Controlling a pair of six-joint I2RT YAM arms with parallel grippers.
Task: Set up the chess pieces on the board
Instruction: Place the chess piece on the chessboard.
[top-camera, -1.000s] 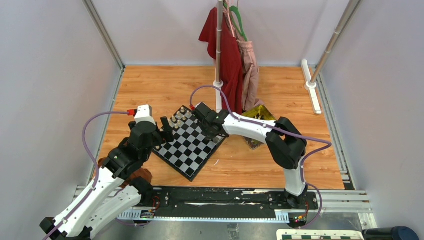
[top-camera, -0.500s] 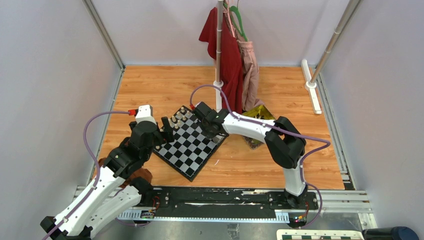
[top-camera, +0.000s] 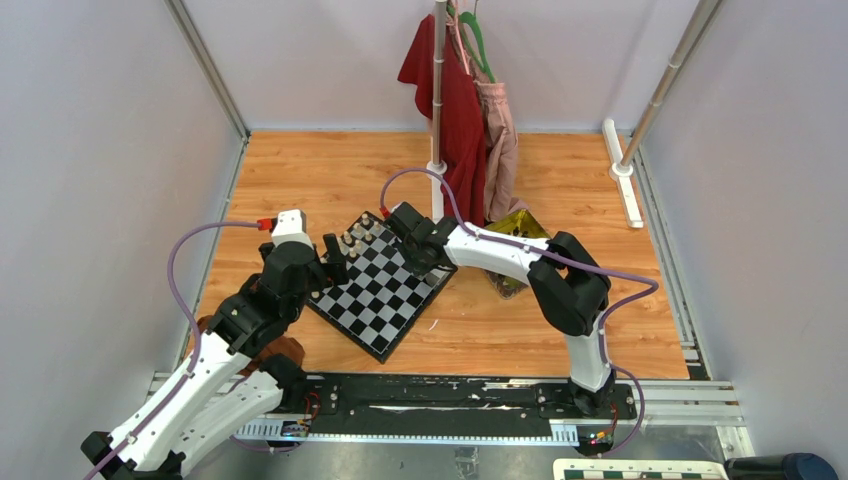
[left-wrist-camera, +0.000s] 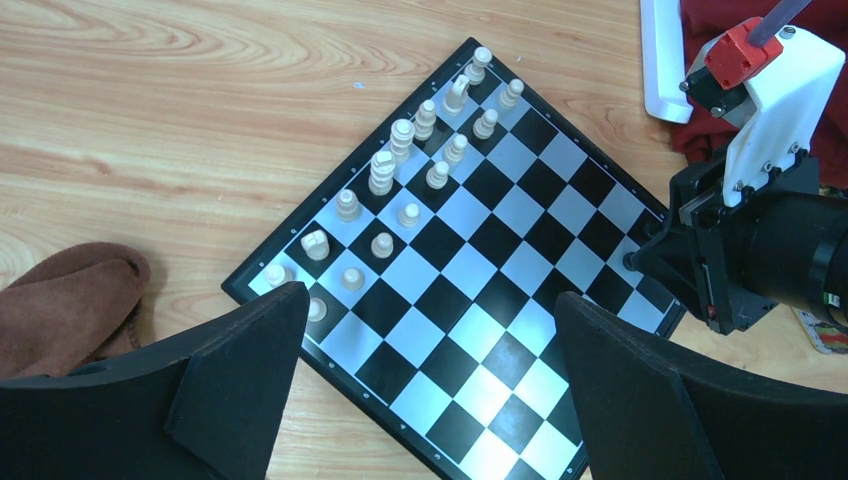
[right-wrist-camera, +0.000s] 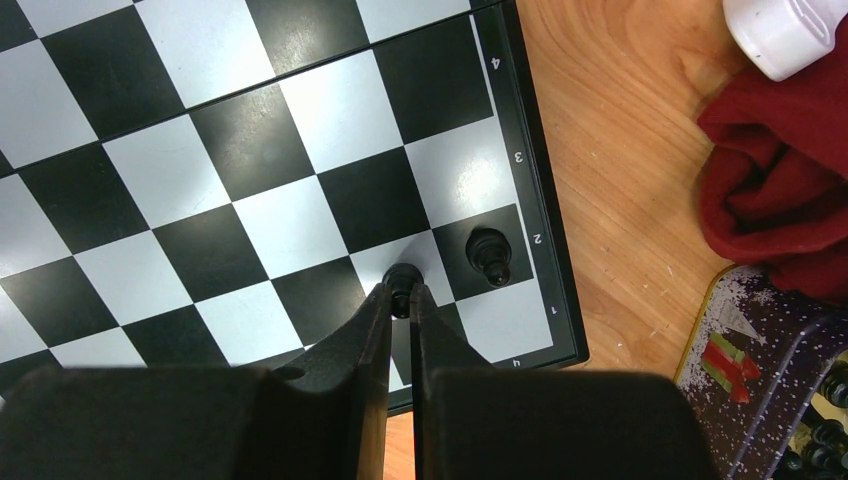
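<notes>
Change: almost nothing had moved since the earlier views; the right arm (top-camera: 570, 290) had only drawn its elbow a touch to the left, and the left arm looked the same as before.
Right claw (right-wrist-camera: 400, 290): clenched, its two fingers pinched on the head of a small black piece (right-wrist-camera: 402, 277).
Held piece: low over the board (right-wrist-camera: 200, 150) near its right edge, at the corner of a white square; whether its foot touched the board could not be told.
Second black piece (right-wrist-camera: 489, 255): upright on a black square in the edge column, on the square just beside the held one and apart from the fingers.
Left claw (left-wrist-camera: 430, 305): released, its fingers spread wide and holding nothing, hovering above the near-left part of the board.
Cream pieces (left-wrist-camera: 383, 172): stood in two rows along the board's far-left edge, taller figures in the outer row and small ones in the inner row.
Board: lay flat on the wooden table (top-camera: 320, 170), turned so that a corner pointed at the arms, between the two claws; most of its squares were bare.
Tray (top-camera: 520, 224): shiny gold, on the table just right of the board, partly under the right arm.
Spare black pieces (right-wrist-camera: 815, 440): a few lay in the tray, at the lower right corner of the right wrist view.
Red cloth (top-camera: 455, 100): hung from a pole behind the board.
Brown cloth (left-wrist-camera: 60, 310): lay on the table left of the board, not touching it.
</notes>
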